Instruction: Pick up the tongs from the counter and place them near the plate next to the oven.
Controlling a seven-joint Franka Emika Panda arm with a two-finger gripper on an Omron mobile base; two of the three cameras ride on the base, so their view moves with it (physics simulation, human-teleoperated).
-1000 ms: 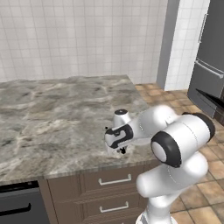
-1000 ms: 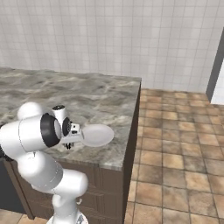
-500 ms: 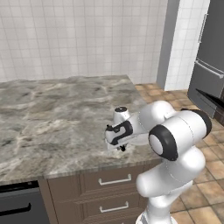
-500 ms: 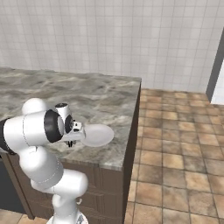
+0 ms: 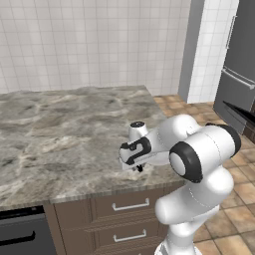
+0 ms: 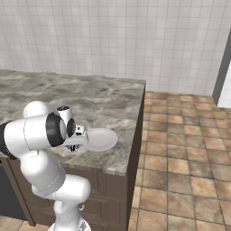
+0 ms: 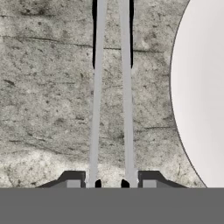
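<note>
The gripper (image 7: 111,183) is seen low over the counter (image 5: 55,134), its fingertips (image 7: 72,180) set just outside the two arms of the tongs (image 7: 112,96); whether they press cannot be told. The tongs are laid on the stone just beside the plate (image 7: 202,94), near the counter's end, where bare floor (image 6: 180,149) is seen

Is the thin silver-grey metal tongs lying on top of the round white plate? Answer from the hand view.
No. The thin silver-grey metal tongs lie on the marbled stone counter beside the round white plate, with a gap between them.
</note>
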